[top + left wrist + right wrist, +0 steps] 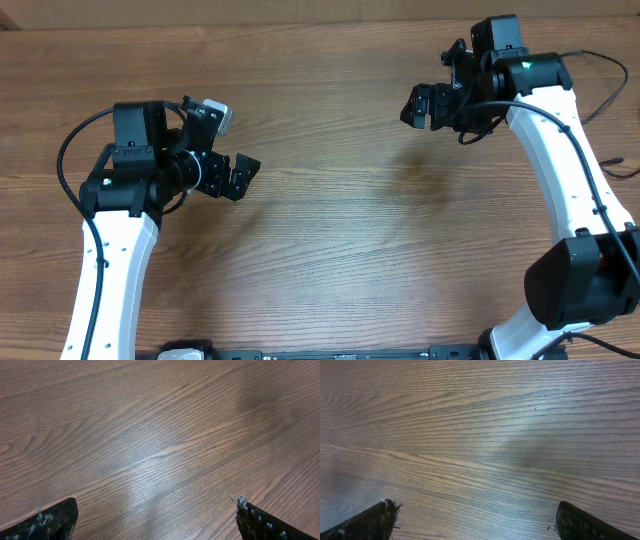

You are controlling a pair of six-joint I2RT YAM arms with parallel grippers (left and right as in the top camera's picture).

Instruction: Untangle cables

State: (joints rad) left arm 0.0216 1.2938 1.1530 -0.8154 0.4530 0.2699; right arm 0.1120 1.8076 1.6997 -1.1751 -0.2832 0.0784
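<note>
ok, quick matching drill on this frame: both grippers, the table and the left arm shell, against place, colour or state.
Things:
1. left gripper
2. right gripper
3. table
4. left arm shell

Place, colour or state:
A. brown wood grain
B. open, upper right of the overhead view
C. white
D. open, left side of the overhead view

Pairs: 1-D, 2-B, 3-A, 4-C
</note>
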